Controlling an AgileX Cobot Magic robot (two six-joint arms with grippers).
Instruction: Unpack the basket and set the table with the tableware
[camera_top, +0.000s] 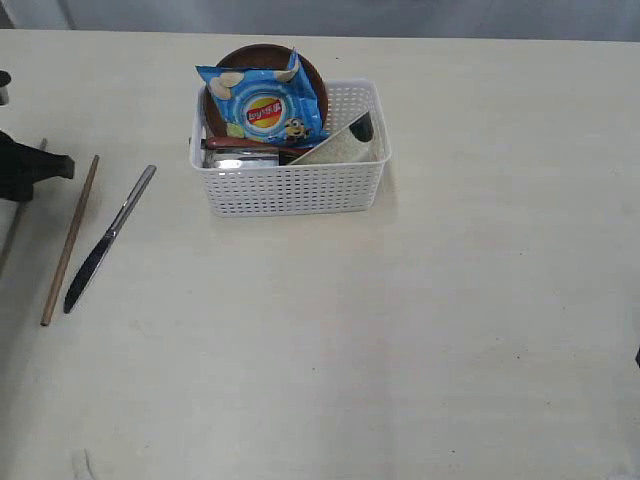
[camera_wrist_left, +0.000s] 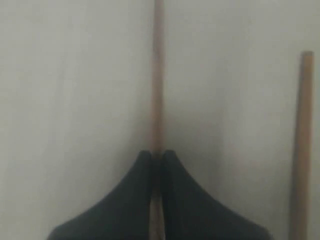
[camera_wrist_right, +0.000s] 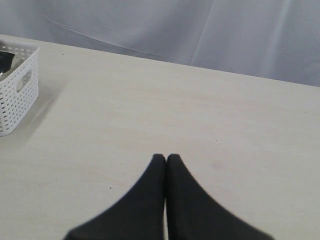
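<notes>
Your left pincer (camera_wrist_left: 156, 156) is pressed narrow on one chopstick (camera_wrist_left: 157, 75) at the left edge of the table (camera_top: 450, 330). Move it slowly and level, and lay it just beside the second chopstick (camera_top: 70, 240), not on it. Beyond lie the knife (camera_top: 109, 239) and the basket (camera_top: 300, 190); the right pincer (camera_wrist_right: 166, 157) is closed, empty.

The plate (camera_top: 260, 55) is mostly hidden behind the chip bag (camera_top: 262, 105); the pinched chopstick (camera_wrist_left: 158, 75) is cut off by the picture's edge
</notes>
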